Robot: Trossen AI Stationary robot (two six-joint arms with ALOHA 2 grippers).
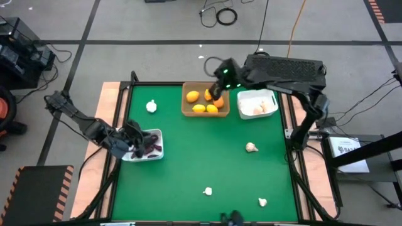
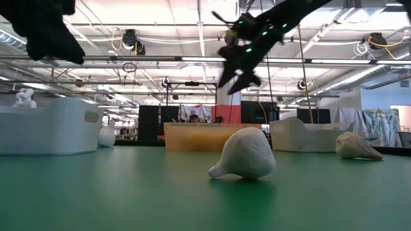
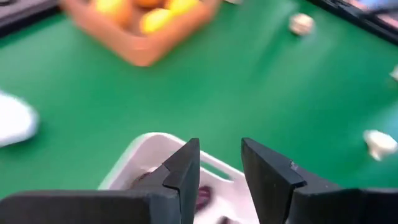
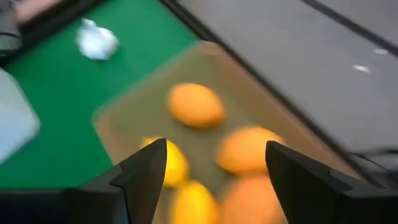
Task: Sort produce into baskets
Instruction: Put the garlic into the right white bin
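The tan basket (image 1: 186, 108) at the far middle holds round orange and yellow fruits (image 4: 196, 104). My right gripper (image 1: 219, 90) hovers above it, open and empty, and its fingers (image 4: 214, 149) stand wide apart over the fruits. The left white basket (image 1: 156, 134) holds dark purple pieces (image 1: 151, 145). My left gripper (image 1: 132, 142) hovers over its left part, open and empty (image 3: 221, 152). The right white basket (image 1: 271, 96) holds whitish bulbs (image 1: 252, 108). Several garlic-like bulbs lie loose on the green mat, one at the far left (image 1: 151, 107) and one at the right (image 1: 251, 147).
Two more bulbs lie near the front edge (image 1: 207, 191) (image 1: 262, 202); the low view shows one close up (image 2: 247, 154). The green mat's middle (image 1: 201, 150) is bare. Wooden borders edge the mat on the left and right, with cables and equipment on the floor beyond.
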